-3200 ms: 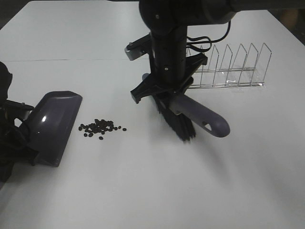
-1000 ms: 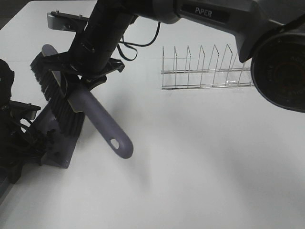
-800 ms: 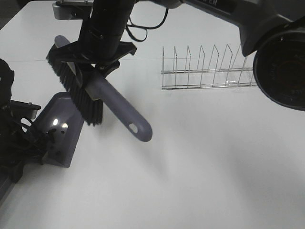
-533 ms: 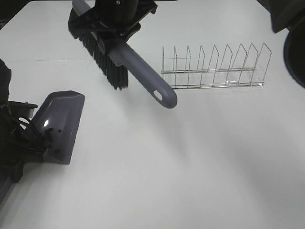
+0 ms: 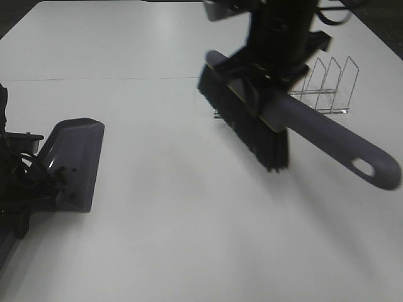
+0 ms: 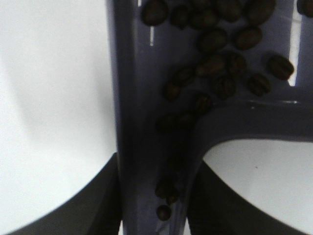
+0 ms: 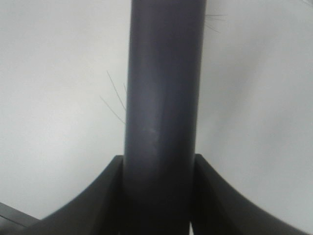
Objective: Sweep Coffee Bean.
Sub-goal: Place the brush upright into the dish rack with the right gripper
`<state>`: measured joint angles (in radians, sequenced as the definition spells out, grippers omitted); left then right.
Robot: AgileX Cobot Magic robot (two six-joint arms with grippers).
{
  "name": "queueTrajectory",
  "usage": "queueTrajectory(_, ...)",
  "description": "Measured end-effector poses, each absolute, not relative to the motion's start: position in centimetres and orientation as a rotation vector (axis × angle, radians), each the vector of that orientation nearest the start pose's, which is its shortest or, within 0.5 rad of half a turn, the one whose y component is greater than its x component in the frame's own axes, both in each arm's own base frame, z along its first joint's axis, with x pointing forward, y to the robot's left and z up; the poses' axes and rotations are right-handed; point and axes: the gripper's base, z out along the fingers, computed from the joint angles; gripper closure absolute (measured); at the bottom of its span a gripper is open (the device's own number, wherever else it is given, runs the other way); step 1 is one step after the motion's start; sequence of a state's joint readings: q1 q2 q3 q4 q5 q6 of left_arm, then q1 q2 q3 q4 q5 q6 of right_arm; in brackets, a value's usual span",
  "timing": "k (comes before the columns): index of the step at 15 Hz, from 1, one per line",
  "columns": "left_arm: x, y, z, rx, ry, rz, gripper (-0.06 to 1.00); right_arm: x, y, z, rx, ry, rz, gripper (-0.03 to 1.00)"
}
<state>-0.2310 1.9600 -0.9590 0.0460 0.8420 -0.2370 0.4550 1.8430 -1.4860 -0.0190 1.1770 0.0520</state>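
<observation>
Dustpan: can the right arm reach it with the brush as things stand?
Probably yes. The right gripper holds the brush raised near the wire rack, and nothing stands on the table between it and the dustpan, which the left gripper holds by its handle.

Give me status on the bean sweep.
Done: coffee beans lie in the dustpan; none show on the table. In hand: right hand grips the brush, held above the table; left hand holds the dustpan. Left: probably just parking the tools.

No text, label, brand, number or sign can be read in any view.
</observation>
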Motion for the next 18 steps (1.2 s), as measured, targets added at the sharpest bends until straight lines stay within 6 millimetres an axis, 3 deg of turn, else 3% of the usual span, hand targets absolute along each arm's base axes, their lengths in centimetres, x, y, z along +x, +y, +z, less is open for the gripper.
queueTrajectory(1, 29.0, -6.5, 9.5, 0.040, 3.309, 0.115, 0.61, 33.0, 14.5, 24.3, -0.550, 2.983, 0.024, 0.65)
queueTrajectory(4, 29.1, -6.6, 9.5, 0.028, 3.300, 0.099, 0.61, 31.0, 5.6, 20.6, -0.166, 3.108, 0.020, 0.65)
queueTrajectory(6, 29.1, -6.6, 9.5, 0.026, 3.299, 0.096, 0.61, 31.4, 3.3, 20.1, -0.049, 3.094, 0.021, 0.65)
queueTrajectory(12, 29.1, -6.9, 9.5, -0.010, 3.295, 0.060, 0.61, 36.0, 3.0, 19.5, 0.020, 3.078, 0.009, 0.65)
queueTrajectory(15, 29.2, -6.9, 9.5, -0.010, 3.292, 0.059, 0.61, 39.4, 2.7, 17.9, 0.014, 3.131, -0.081, 0.65)
queueTrajectory(18, 29.2, -6.9, 9.5, -0.010, 3.292, 0.059, 0.61, 41.0, 2.8, 17.6, 0.014, 3.116, -0.080, 0.65)
